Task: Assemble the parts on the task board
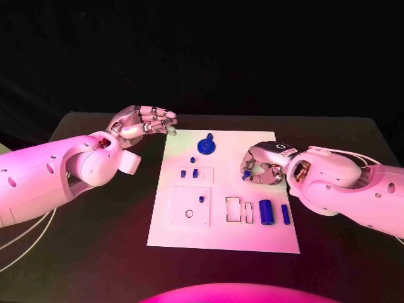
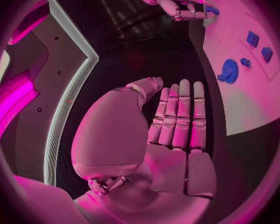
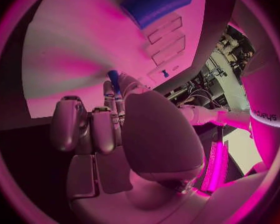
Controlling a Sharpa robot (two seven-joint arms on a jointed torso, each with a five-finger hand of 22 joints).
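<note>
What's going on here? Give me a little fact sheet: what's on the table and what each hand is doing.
Surface: black table
Task board: white plate in the middle of the table
Blue gear-like part: at the board's far end
Blue cylinder: lying near the board's right edge
Left hand: off the board's far left corner, holding nothing, fingers straight
Right hand: over the board's right side, pinching a small blue part
</note>
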